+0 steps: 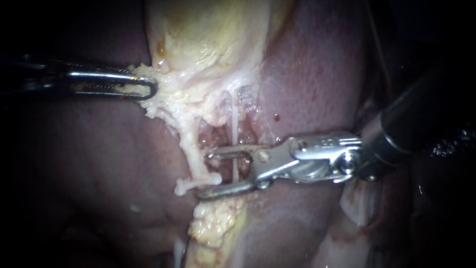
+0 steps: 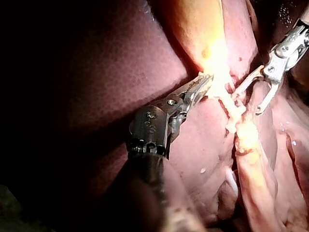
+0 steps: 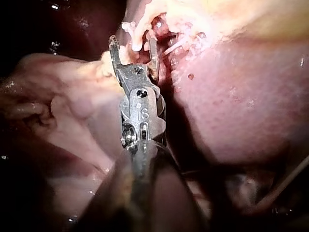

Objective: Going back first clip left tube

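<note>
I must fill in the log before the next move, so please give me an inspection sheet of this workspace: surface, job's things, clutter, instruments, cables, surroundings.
surface: liver, dark red and moist, under everything.
job's things: gallbladder, pale, above the tubes; left tube, thick and pale, with a white clip across its lower end; thin tube beside it.
clutter: nothing seen.
instruments: left instrument, jaws shut on pale tissue at the gallbladder's edge; right instrument, jaws open, the thin tube between them, not gripped.
cables: one thin strand near the right shaft, kind unclear.
surroundings: dark, nothing seen.
</note>
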Controlling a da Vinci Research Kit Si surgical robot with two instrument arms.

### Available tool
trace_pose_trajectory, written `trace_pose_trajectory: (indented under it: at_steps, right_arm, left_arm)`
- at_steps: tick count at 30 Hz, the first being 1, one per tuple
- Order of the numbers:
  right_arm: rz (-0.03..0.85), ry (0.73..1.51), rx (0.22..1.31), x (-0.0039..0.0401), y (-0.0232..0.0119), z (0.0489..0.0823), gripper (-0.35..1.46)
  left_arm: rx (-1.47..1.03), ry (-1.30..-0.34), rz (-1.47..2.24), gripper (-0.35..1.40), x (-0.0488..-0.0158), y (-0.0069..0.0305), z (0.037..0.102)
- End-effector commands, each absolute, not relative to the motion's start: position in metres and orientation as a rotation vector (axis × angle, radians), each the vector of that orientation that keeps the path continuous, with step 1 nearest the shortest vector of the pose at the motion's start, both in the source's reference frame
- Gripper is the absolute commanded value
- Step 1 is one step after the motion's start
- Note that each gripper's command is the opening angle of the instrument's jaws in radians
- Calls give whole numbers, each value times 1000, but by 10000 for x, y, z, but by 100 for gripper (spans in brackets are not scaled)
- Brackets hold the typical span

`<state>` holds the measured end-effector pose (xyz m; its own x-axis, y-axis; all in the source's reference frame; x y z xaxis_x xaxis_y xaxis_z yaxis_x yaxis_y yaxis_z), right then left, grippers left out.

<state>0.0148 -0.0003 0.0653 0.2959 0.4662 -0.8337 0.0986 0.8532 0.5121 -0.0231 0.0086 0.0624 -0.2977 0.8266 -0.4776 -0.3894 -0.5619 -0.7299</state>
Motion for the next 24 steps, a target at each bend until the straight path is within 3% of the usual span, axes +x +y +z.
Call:
trace_pose_trajectory:
  at_steps: [1,12,24]
  right_arm:
    - [249,1266,526,137,0,647,50]
    - [224,1268,470,56,32,603,50]
    - [232,1262,455,45,37,597,50]
  left_arm:
    - [-1116,-629,1942,-35,-231,86,624]
    - [-1116,-629,1942,-35,-232,86,624]
    - [-1122,-636,1944,-35,-250,81,636]
